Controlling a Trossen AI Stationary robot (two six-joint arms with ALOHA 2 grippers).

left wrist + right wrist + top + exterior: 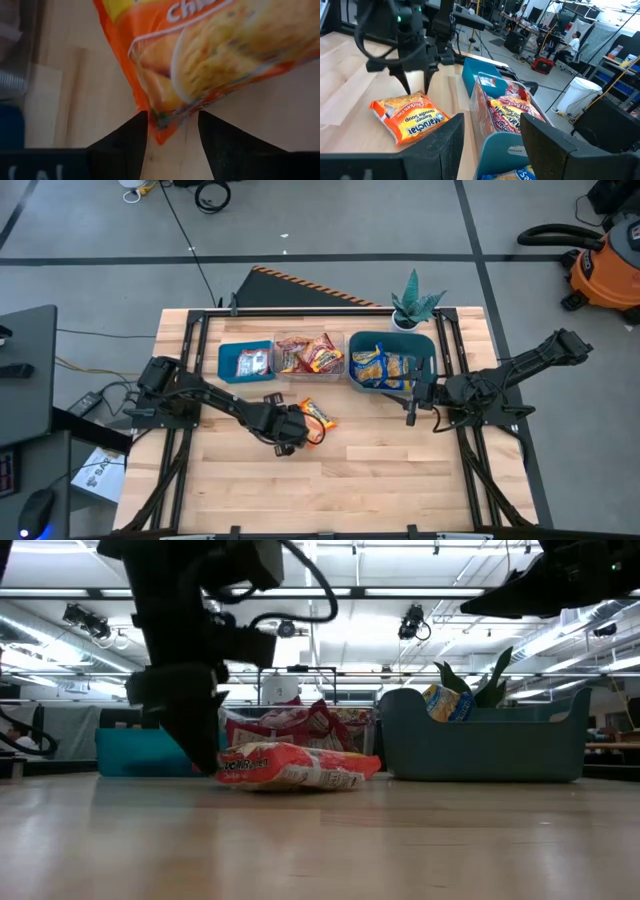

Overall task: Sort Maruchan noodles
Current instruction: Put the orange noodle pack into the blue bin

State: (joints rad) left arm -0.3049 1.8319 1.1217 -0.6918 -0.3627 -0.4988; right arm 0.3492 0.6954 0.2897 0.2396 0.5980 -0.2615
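The left end effector stood released on the tabletop, its fingers either side of an orange noodle packet lying flat (one corner between the tips). Behind it sat a teal bin, a clear bin of red packets and a large bin of blue-and-yellow ones, with the right end effector released just beside that.
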